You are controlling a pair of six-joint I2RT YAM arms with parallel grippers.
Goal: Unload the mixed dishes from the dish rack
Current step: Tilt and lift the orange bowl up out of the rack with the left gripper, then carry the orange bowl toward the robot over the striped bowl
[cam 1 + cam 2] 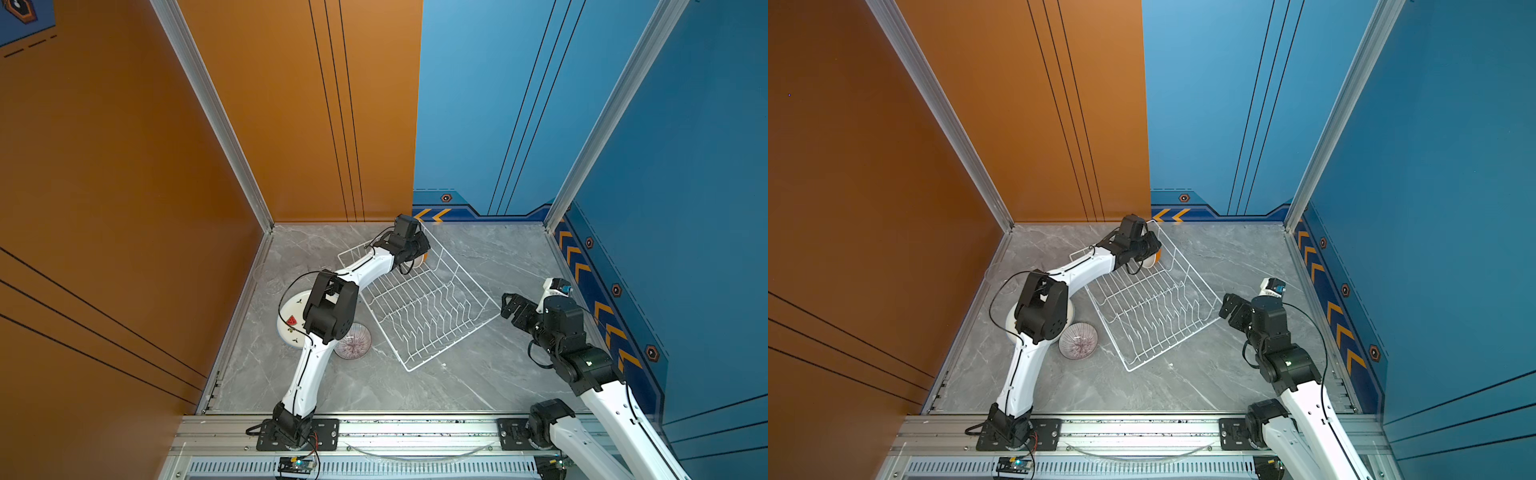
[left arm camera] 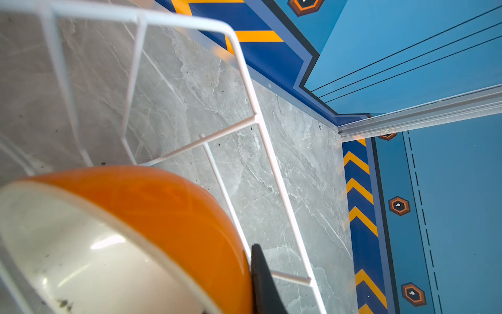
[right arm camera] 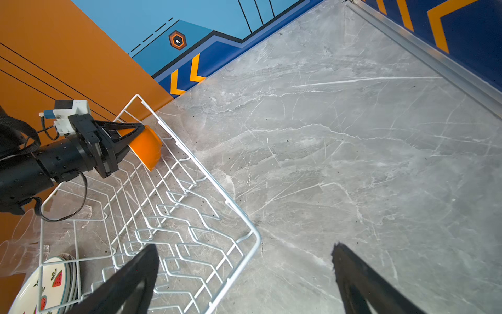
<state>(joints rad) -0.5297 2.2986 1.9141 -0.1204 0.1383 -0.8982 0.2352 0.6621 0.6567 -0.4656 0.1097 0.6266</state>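
Orange bowl between jaws of left gripper, inside dish rack

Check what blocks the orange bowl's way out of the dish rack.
The left pincer grips the orange bowl in the dish rack's far corner; only the rack's wire walls flank it. Nothing visible lies above.

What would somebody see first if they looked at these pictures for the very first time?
Probably the bright orange bowl, pinched by its rim in the left gripper at the far corner of the white dish rack, which otherwise looks empty. Next, the stack of watermelon plates on the table to the left of the rack, partly hidden under the left arm, with a striped bowl beside it.
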